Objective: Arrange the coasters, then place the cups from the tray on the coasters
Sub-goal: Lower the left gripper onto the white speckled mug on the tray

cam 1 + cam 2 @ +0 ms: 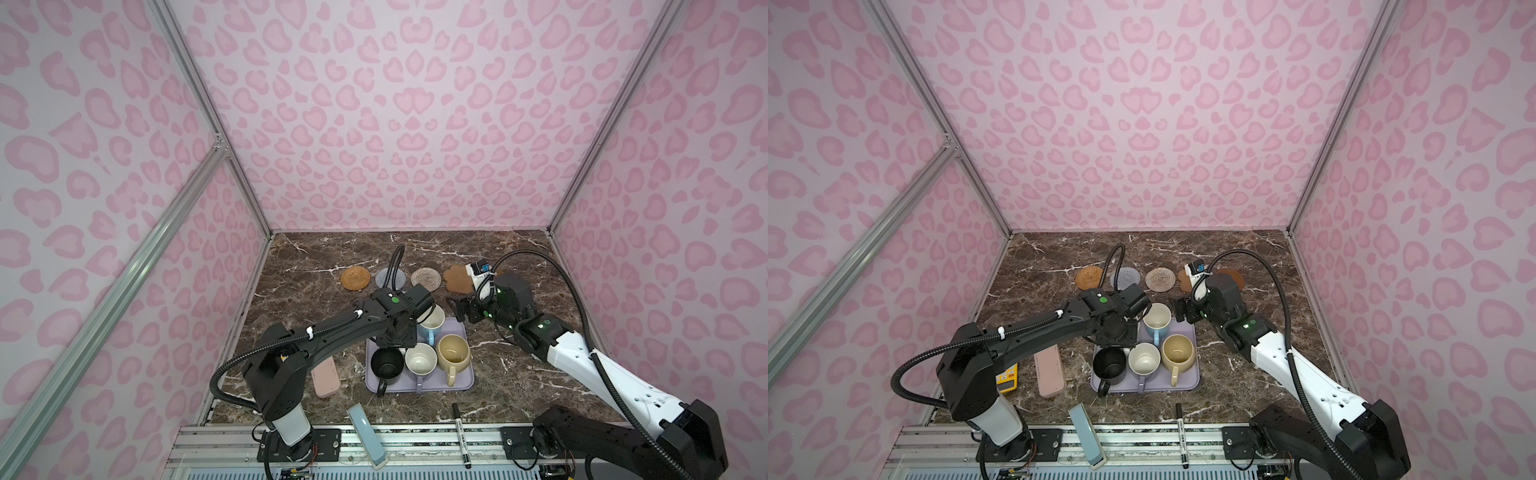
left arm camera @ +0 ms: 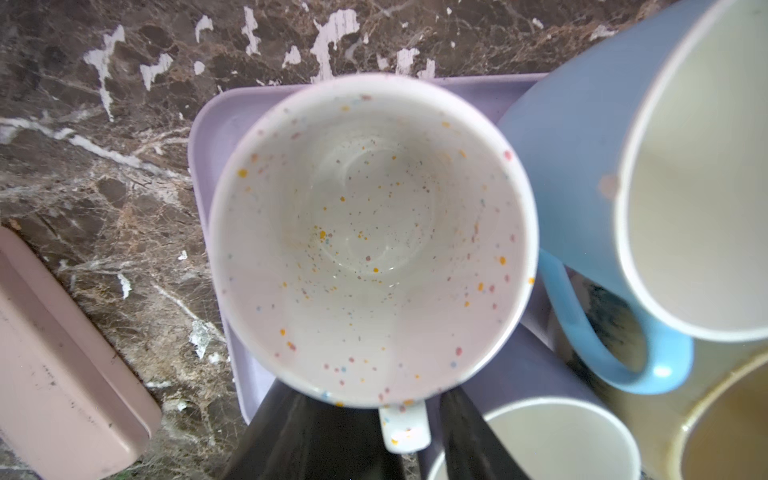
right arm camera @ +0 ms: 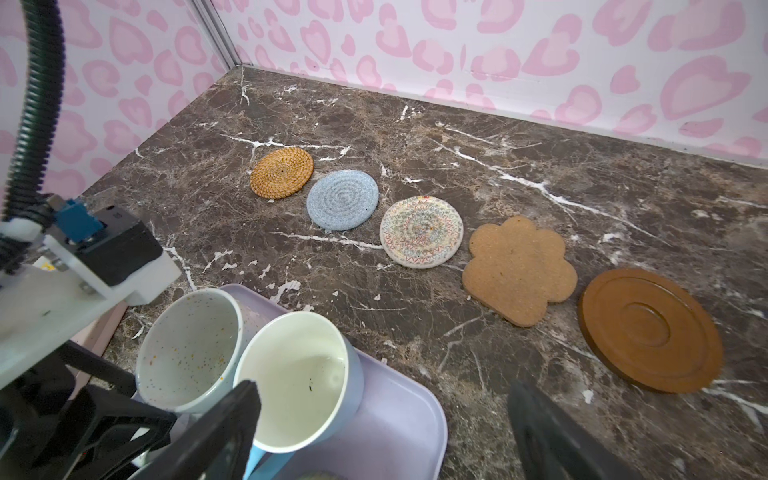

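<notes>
Brown marble table (image 1: 332, 249), boxed in by pink heart-print walls (image 1: 415, 124), carries everything. Five cups stand on the lavender tray (image 1: 465, 380) in the front middle of the table. A speckled cup (image 2: 370, 237) is at the tray's far left corner, with a light blue cup (image 1: 431, 326) right beside it. Along the near side, from left to right, are a black cup (image 1: 386, 361), a lavender cup (image 1: 420, 359) and a pale yellow cup (image 1: 454, 353).

Behind the tray, five coasters lie flat in a row: an orange rattan round (image 3: 281, 172), a grey-blue round (image 3: 343, 199), a cream woven round (image 3: 421, 232), a tan paw shape (image 3: 519, 270) and a brown rimmed disc (image 3: 650, 330).

The left pincer (image 2: 409, 419) hangs over the speckled cup and hides it in both top views. In its wrist view, the two dark fingers (image 2: 316, 440) sit on either side of the cup's handle (image 2: 405, 428), with the jaws part-way apart. Whether they press the handle I cannot tell.

The right pincer (image 3: 382, 399) hovers at the tray's far right corner, beside the blue cup. Its jaws are spread wide and hold nothing.

A pink case (image 1: 326, 380) lies on the table left of the tray. A marker pen (image 1: 461, 434) and a pale blue bar (image 1: 368, 432) rest at the front edge.
</notes>
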Robot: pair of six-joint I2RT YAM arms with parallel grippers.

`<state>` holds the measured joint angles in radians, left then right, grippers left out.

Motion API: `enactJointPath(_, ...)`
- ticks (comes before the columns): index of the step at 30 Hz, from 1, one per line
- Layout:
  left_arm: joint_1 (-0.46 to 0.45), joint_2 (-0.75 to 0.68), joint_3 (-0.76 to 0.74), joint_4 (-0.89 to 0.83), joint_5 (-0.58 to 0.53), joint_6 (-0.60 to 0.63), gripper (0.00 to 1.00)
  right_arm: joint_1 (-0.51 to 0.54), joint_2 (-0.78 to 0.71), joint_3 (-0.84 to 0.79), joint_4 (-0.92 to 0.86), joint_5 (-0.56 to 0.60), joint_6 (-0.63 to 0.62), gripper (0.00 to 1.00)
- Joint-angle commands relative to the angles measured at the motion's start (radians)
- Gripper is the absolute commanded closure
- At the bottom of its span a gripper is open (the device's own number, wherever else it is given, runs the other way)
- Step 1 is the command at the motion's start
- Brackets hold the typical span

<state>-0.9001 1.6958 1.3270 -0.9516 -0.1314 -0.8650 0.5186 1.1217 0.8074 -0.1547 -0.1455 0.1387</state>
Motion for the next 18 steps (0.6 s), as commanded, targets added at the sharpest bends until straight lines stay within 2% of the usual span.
enactJointPath(1, -0.005, 0.018, 0.012, -0.027, -0.044, -0.019, 0.50, 0.001, 0.004, -0.008, 0.021, 0.020, -0.002, 0.05)
enactJointPath(18, -0.012, 0.077, 0.047, -0.016, -0.079, -0.017, 0.58, 0.001, 0.016, -0.007, 0.022, 0.034, 0.001, 0.06)
